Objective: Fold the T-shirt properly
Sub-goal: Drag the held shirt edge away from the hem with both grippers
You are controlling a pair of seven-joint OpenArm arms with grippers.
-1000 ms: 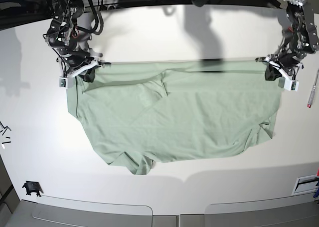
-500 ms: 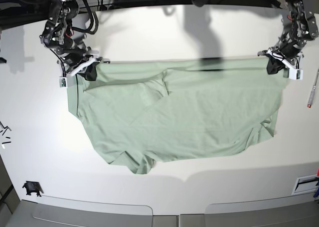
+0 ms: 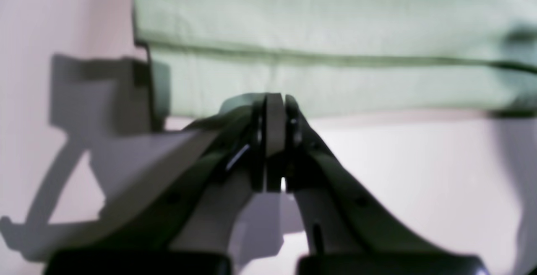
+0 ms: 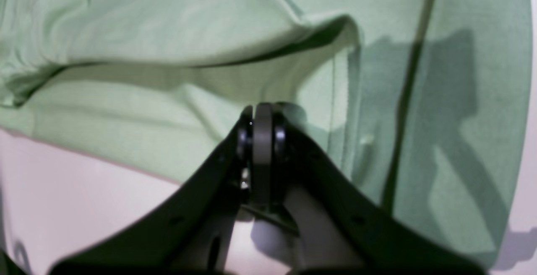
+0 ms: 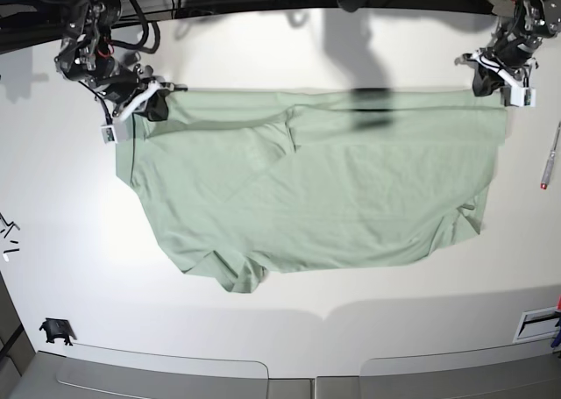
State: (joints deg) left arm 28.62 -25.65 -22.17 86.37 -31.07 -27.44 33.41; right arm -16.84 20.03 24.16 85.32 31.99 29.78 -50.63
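Note:
The pale mint-green T-shirt (image 5: 333,188) lies spread across the white table (image 5: 263,57), wrinkled, with a fold near its upper left and bunched cloth at the lower left. At the shirt's far-right corner my left gripper (image 5: 493,85) is shut on the T-shirt's top edge. My right gripper (image 5: 154,108) is shut on the far-left corner. Seen from the left wrist, the closed gripper (image 3: 275,104) pinches the hemmed edge of the T-shirt (image 3: 335,23). The right wrist view has the closed gripper (image 4: 262,115) over folded T-shirt cloth (image 4: 168,36).
A pen (image 5: 549,158) lies at the table's right edge. A small black piece (image 5: 55,331) sits near the front left, and small dark bits (image 5: 7,237) lie at the left edge. A white tray (image 5: 536,324) is at the front right. Grey bins (image 5: 162,377) line the front.
Both grippers have moved toward the far edge of the table, pulling the T-shirt's top edge taut and sliding the whole shirt back with them. Both stay shut.

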